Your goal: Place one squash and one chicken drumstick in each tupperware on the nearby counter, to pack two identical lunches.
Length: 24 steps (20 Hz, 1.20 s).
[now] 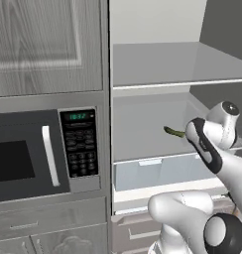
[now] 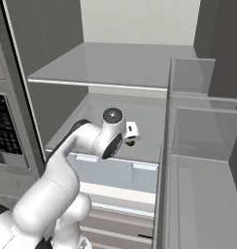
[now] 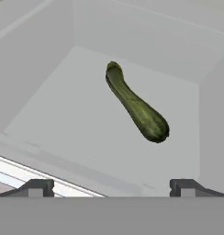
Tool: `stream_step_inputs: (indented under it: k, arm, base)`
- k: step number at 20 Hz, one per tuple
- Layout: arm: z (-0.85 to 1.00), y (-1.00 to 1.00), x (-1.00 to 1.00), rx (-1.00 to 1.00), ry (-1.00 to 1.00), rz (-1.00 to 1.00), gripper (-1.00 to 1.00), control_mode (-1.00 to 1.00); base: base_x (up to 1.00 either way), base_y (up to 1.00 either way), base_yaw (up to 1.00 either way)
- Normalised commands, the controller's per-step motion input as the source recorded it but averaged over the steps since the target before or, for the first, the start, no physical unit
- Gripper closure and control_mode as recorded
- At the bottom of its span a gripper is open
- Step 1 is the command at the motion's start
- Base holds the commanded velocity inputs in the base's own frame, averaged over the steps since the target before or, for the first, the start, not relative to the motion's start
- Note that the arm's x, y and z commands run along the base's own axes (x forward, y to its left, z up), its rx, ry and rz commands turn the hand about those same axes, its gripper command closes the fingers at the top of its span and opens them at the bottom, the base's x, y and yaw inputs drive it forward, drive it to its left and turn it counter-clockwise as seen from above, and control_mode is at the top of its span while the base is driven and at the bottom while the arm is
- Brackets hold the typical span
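An open fridge (image 1: 157,74) is seen ahead, its grey walls closing in the left and right sides and a pale back wall behind. To its left a microwave (image 1: 29,158) is set into grey panelled cabinets (image 1: 43,44), with a keypad (image 1: 79,144) just beside the fridge's edge. On the right of the right base view, the fridge door (image 2: 203,160) is seen standing open, its clear-fronted bins stacked one above another.

An upper shelf (image 2: 115,63) is bounded in front by a pale lip, and open height is left between it and the lower shelf (image 2: 144,116). Below the lower shelf's front edge a translucent drawer (image 1: 157,171) is seen, and more drawer fronts lie under it.

The arm (image 2: 67,160) is raised in front of the lower shelf, its hand held near the shelf's front edge at about shelf level.

The squash (image 3: 136,103), the long zucchini-like one, lies on the lower shelf, well in from the front lip and apart from both side walls. It is laid slantwise in the hand view, stem end toward the back wall, and bare shelf floor is left on every side of it.

The pincer (image 3: 111,187) is held wide open, nothing between its tips (image 3: 38,187), and it is kept short of the squash, over the shelf's front edge.
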Motion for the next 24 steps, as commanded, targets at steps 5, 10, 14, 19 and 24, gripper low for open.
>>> stream_step_inputs:
  k: [5,10,14,19,24]
  arm:
    - [-0.02,-0.15,0.54,0.0,0.0,0.0,-1.0,-1.0]
    - [-0.29,-0.02,0.5,0.0,0.0,0.01,-1.0,-1.0]
    - [-0.42,0.0,0.46,0.0,-0.01,0.05,-1.0,-1.0]
    - [-0.22,-0.03,0.42,0.0,-0.01,0.06,-1.0,-1.0]
    - [-0.04,-0.09,0.47,0.0,0.04,0.06,-1.0,-1.0]
  base:
    - [0.0,0.0,0.0]
    - [0.0,0.0,0.0]
    - [0.0,0.0,0.0]
    - [0.0,0.0,0.0]
    - [0.0,0.0,0.0]
